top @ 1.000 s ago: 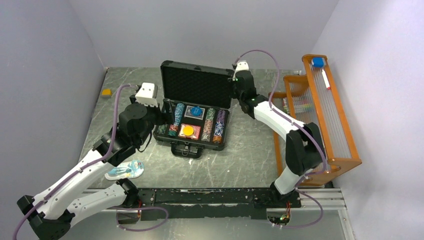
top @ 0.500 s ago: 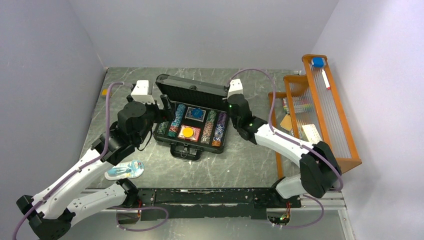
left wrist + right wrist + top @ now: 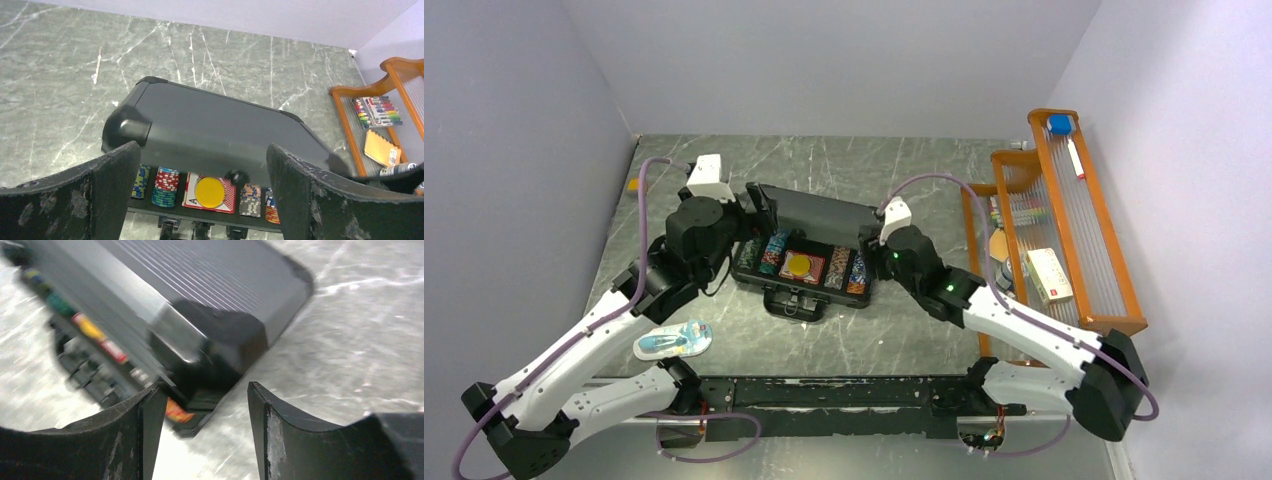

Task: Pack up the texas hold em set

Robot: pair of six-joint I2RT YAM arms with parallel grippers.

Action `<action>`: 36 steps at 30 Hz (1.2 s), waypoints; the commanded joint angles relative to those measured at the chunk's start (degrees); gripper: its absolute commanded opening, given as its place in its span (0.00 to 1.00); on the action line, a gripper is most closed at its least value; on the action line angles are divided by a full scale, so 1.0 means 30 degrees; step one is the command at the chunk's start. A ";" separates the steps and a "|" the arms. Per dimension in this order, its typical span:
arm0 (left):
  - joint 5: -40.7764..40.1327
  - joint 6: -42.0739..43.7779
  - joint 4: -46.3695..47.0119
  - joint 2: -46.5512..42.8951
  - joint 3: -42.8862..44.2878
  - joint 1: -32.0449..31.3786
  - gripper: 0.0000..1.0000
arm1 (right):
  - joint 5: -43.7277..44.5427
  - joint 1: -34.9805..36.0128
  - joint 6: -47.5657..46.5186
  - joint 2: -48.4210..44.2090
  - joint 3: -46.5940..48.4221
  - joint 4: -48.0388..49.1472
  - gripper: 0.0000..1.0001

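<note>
Items as I see them from the remote station:

1. Briefcase (image 3: 809,240): black, middle of the desk (image 3: 904,320), handle (image 3: 796,303) toward the arm bases. The lid (image 3: 814,212) is tilted low over the tray and not shut; only the front strip of the tray shows.
2. Chips (image 3: 774,252): striped stacks lying in rows inside the case, on both sides of the centre slot. My left wrist view shows them (image 3: 166,180) under the lid's front edge.
3. Red deck (image 3: 816,270): in the centre slot, with a yellow disc (image 3: 798,264) lying on top. I cannot see a blue deck; the lid covers the back of the tray.
4. Left gripper (image 3: 759,205): at the case's back left corner, jaws wide and holding nothing. In its own camera the lid (image 3: 210,135) spans the gap between the fingers (image 3: 115,185). I cannot tell whether it touches the case.
5. Right gripper (image 3: 871,235): at the case's right end, jaws partly apart and holding nothing. Its view is blurred, with the lid's corner (image 3: 220,340) just ahead of the fingers (image 3: 280,435).
6. Blister pack (image 3: 674,340): blue and white, flat on the desk near the left arm, well apart from the case.
7. Orange rack (image 3: 1114,327): along the right edge, with markers (image 3: 377,106) and a yellow notebook (image 3: 382,148) in it.
8. Small yellow object (image 3: 633,184): far left corner, too small for me to identify.
</note>
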 commanded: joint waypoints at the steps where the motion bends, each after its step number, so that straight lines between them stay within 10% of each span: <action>1: 0.0135 -0.1301 -0.0514 0.0080 0.0109 0.0384 0.99 | -0.4034 0.0944 0.0999 -0.2497 -0.0408 -0.2242 0.65; 9: 0.1581 -0.3632 -0.1582 0.0162 -0.1341 0.1008 0.99 | -0.6042 0.0975 0.1427 -0.5107 -0.0069 -0.2522 0.73; 25: 0.9945 -0.7508 0.2269 -0.0947 -0.8804 0.1403 0.97 | -0.0656 0.0625 0.8947 0.3469 0.2880 -0.7264 0.77; 36: 1.2209 -0.9188 0.6193 -0.0366 -1.2698 0.1390 0.97 | -0.2332 -0.0184 0.9129 0.5465 0.1305 -0.7785 0.77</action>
